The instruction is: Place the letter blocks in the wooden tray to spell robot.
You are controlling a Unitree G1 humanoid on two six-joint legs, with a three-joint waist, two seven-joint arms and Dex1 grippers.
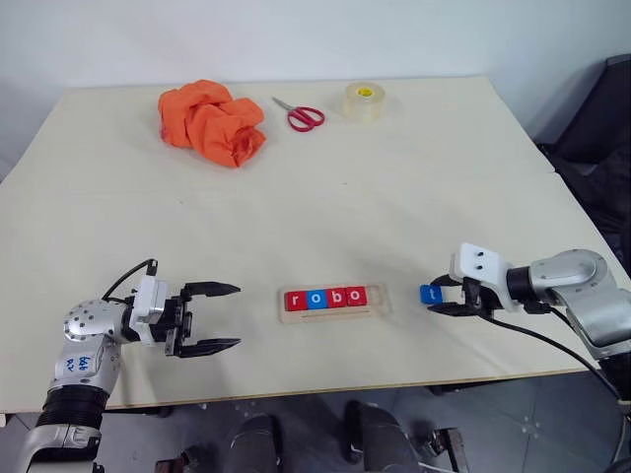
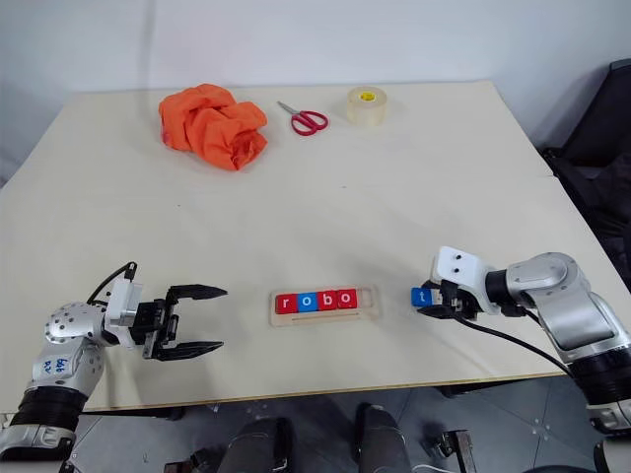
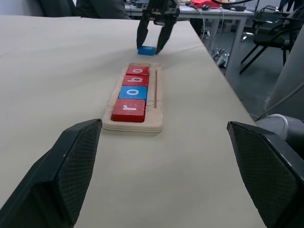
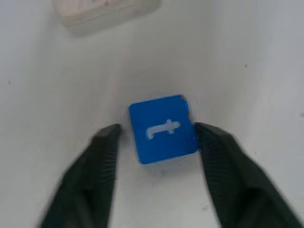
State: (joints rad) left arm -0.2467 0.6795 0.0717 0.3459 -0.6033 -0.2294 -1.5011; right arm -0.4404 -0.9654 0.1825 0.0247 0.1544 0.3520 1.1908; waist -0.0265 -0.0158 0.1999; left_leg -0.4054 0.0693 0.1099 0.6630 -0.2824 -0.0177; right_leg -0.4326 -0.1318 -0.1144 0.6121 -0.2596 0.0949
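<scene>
Blue "t" block (image 4: 164,128) lies flat on table, just right of the wooden tray (image 1: 335,312), between fingers of right gripper (image 4: 156,137). One finger (image 4: 218,156) touches or nearly touches a block edge; a narrow gap shows at the other. Jaws partly open, straddling the block; grip not confirmed, block rests on surface.

Tray holds four blocks (image 1: 326,298) reading r-o-b-o (red, blue, red, red); slot at tray's right end vacant.

Surface: pale table (image 1: 394,197). Far beyond tray: orange cloth (image 1: 212,121), red-handled scissors (image 1: 301,115), tape roll (image 1: 364,101). White wall behind.

Right arm reaches in from right of tray, gripper angled down. Left gripper (image 1: 212,317) left of tray, level, pointing toward it, jaws wide open, empty.
</scene>
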